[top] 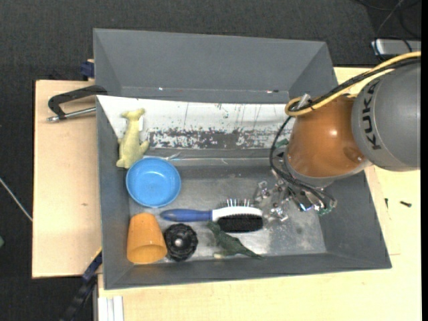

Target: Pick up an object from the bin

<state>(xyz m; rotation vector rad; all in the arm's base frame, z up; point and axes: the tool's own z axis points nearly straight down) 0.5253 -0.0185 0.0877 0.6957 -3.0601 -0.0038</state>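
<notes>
While the gripper (279, 202) is hanging lower right, beside the brush (231, 218), nobody can tell how open it is.

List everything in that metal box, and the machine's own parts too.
Bin: one, grey, centre of view.
Toy animal: one, pale yellow, bin's upper left.
Bowl: one, blue, below the yellow toy.
Cup: one, orange, on its side, lower left.
Knob: one, black, right of the cup.
Brush: one, blue handle, white head, floor's middle.
Toy lizard: one, dark green, below the brush.
Arm: one, grey with orange cover, right.
Pincer: one, metal, right of the brush head.
</notes>
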